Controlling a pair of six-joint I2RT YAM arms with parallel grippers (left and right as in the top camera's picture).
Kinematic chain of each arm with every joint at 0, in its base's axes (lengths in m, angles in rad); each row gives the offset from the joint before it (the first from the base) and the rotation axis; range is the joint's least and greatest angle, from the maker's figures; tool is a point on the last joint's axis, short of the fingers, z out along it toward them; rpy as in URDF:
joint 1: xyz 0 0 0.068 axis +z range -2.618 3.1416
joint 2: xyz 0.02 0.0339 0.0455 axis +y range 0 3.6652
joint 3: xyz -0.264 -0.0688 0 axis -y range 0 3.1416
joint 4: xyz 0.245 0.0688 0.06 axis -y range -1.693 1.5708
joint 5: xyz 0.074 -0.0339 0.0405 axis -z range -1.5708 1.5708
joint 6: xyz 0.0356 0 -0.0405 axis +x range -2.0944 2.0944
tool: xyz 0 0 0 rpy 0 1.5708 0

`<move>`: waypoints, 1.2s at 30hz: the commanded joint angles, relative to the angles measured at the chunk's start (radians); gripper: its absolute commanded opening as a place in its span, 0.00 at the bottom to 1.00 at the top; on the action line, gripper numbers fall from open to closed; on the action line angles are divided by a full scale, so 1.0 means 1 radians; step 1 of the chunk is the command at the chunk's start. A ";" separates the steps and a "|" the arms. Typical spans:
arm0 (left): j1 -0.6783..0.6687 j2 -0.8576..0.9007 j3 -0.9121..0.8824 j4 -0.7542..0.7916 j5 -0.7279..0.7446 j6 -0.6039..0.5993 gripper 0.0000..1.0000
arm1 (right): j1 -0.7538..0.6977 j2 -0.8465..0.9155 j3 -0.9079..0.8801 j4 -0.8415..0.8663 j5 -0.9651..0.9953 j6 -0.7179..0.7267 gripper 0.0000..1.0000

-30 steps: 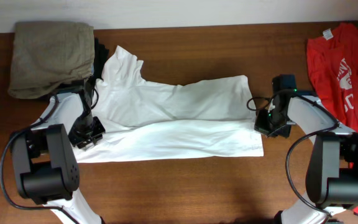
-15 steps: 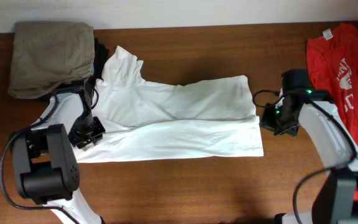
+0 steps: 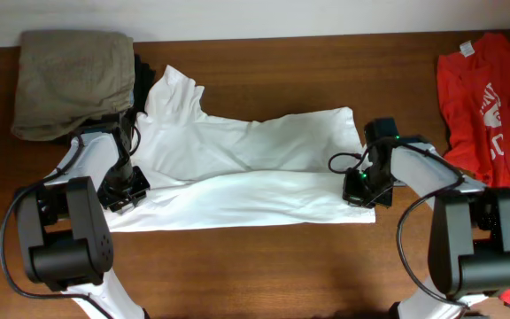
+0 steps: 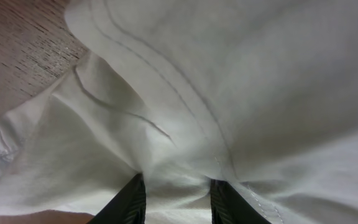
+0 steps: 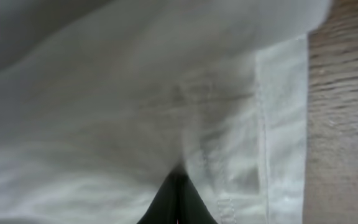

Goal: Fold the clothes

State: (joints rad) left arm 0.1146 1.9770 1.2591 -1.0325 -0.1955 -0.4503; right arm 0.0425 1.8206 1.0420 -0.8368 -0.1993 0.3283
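Overhead: shows the white T-shirt (image 3: 246,168) half-folded on the surface (image 3: 264,275), long axis running from arm to arm, the left pincer (image 3: 122,189) at the sleeve end and the right pincer (image 3: 359,188) over the hem end, each end nearest its own arm. Left wrist: shows bunched cloth lying loose between narrowly parted fingers (image 4: 132,200), the rest of the shirt stretching away ahead. Right wrist: shows pincer tips pressed fully together against the cloth just inside the stitched hem, bare surface beside it, with no fold visibly caught between them.
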 commanded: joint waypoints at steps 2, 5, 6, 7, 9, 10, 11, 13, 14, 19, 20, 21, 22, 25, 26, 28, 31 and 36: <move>0.013 0.048 -0.029 0.011 -0.034 -0.015 0.35 | -0.005 0.017 -0.005 0.000 0.119 0.047 0.04; 0.013 0.048 -0.029 0.018 -0.034 -0.015 0.34 | -0.005 0.018 -0.008 0.000 0.133 0.047 0.04; 0.013 0.048 -0.029 0.018 -0.034 -0.015 0.35 | -0.005 0.018 -0.011 0.000 0.149 0.048 0.04; 0.013 0.048 -0.029 0.018 -0.034 -0.015 0.34 | -0.006 0.018 -0.012 -0.006 0.185 0.065 0.04; 0.013 0.048 -0.029 0.012 -0.034 -0.016 0.34 | -0.008 0.018 -0.011 -0.023 0.257 0.119 0.04; 0.013 0.048 -0.029 0.005 -0.034 -0.016 0.36 | -0.013 0.017 -0.011 -0.026 0.269 0.126 0.04; 0.013 0.045 -0.029 -0.003 -0.034 -0.016 0.41 | -0.018 0.017 -0.011 -0.029 0.266 0.127 0.04; 0.013 0.034 -0.029 -0.019 -0.042 -0.026 0.42 | -0.026 0.017 -0.011 -0.042 0.264 0.127 0.04; 0.013 0.024 -0.029 -0.029 -0.051 -0.038 0.42 | -0.028 0.016 -0.011 -0.046 0.264 0.127 0.04; 0.012 -0.081 -0.029 -0.055 -0.056 -0.050 0.43 | -0.030 -0.003 -0.010 -0.070 0.298 0.171 0.04; 0.012 -0.114 -0.029 -0.062 -0.056 -0.050 0.42 | -0.030 -0.012 -0.010 -0.087 0.328 0.199 0.04; 0.012 -0.143 -0.029 -0.069 -0.056 -0.051 0.42 | -0.030 -0.023 -0.010 -0.101 0.354 0.219 0.04; 0.012 -0.173 -0.029 -0.072 -0.056 -0.051 0.42 | -0.030 -0.038 -0.010 -0.116 0.374 0.234 0.04; 0.012 -0.320 -0.029 -0.076 -0.055 -0.051 0.42 | -0.030 -0.129 -0.003 -0.166 0.410 0.257 0.04; 0.012 -0.360 -0.029 -0.076 -0.055 -0.050 0.42 | -0.030 -0.158 0.002 -0.175 0.410 0.253 0.04; 0.012 -0.434 -0.029 -0.071 -0.051 -0.050 0.44 | -0.030 -0.216 0.020 -0.197 0.410 0.226 0.06; 0.010 -0.539 -0.029 -0.033 -0.006 -0.027 0.61 | -0.030 -0.292 0.064 -0.218 0.411 0.203 0.48; -0.045 -0.622 -0.020 0.177 0.304 0.126 0.95 | -0.031 -0.361 0.211 -0.228 0.356 0.101 0.91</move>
State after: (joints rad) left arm 0.1150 1.3849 1.2285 -0.9447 -0.1265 -0.4362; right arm 0.0181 1.4960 1.1500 -1.0561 0.1799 0.5106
